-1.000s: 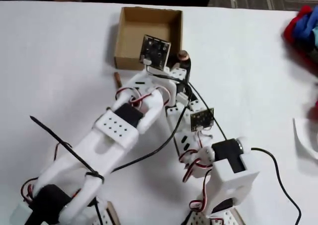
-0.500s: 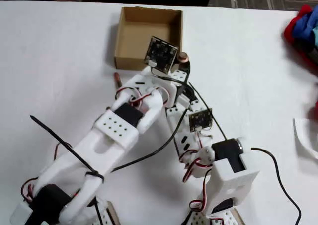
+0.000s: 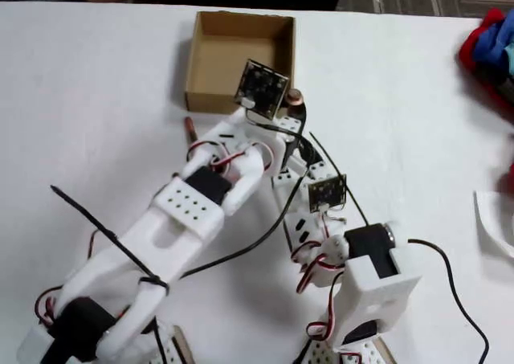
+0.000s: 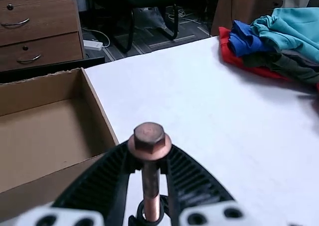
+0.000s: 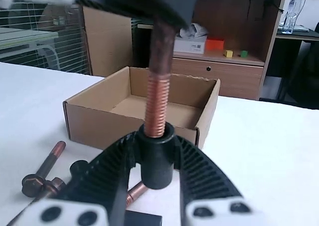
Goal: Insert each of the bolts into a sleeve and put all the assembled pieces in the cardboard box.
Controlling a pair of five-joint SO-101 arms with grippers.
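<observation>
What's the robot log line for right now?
left gripper shut on bolt | right gripper shut on sleeve | bolt tip in sleeve mouth | cardboard box looks empty | spare bolts on table

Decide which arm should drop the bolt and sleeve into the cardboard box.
Left, probably: its tool grips the bolt right beside the cardboard box; the right tool holds the sleeve farther back.

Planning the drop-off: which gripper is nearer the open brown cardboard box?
Left. The left gripper holds the copper hex bolt beside a near corner of the brown cardboard box; the right gripper, clamping the black sleeve below it, sits farther back.
</observation>
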